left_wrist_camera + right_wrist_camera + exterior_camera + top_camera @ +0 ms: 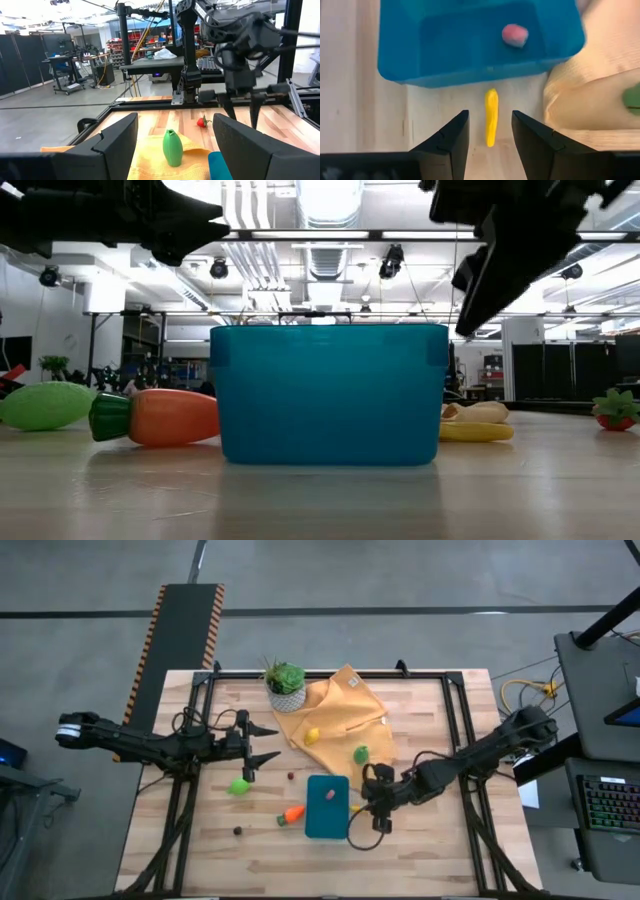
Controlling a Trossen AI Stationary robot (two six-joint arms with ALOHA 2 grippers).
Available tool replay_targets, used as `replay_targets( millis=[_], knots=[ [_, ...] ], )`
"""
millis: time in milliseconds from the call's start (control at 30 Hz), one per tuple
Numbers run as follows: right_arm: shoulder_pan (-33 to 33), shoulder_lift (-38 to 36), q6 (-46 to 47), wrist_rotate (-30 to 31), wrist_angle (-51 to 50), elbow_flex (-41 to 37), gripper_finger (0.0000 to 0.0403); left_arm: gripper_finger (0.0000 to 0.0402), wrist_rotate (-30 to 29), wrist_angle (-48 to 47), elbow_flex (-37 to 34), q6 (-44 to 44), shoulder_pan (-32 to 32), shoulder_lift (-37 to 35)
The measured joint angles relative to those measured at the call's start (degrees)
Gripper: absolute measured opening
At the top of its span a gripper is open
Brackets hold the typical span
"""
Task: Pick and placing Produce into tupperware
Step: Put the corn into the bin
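Note:
The teal tupperware (327, 807) stands on the table near its near edge, with a pink piece (515, 35) inside. My right gripper (490, 114) hovers open just right of it, pointing down, its fingers on either side of a small yellow piece (491, 120) lying on the wood, apart from it. My left gripper (277, 742) is open, raised left of the cloth, pointing right. An orange carrot (292, 814) and a lime green piece (239, 785) lie left of the tupperware. A yellow lemon (312, 735) and a green piece (361, 753) rest on the cloth.
A mustard-yellow cloth (345, 705) is spread at the far middle, with a potted plant (285, 683) at its left corner. Two small dark pieces (291, 776) (238, 831) lie on the wood. A red strawberry (202, 121) sits toward the table's right side.

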Motion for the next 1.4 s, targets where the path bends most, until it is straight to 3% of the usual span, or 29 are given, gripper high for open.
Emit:
replay_targets(
  millis=[633,1133,1400],
  knots=[
    [-0.04,14.53,-0.04,-0.62,1.55,3.69,0.0225,0.0245,0.0,0.33,0.07,0.02,0.0,0.04],
    [-0.04,16.42,-0.04,-0.58,1.46,4.02,0.0224,0.0245,0.0,0.39,0.07,0.04,0.02,0.02],
    [-0.07,16.36,-0.04,-0.49,0.8,3.98,0.0179,0.0245,0.0,0.42,0.07,0.04,0.01,0.02]
  ],
)
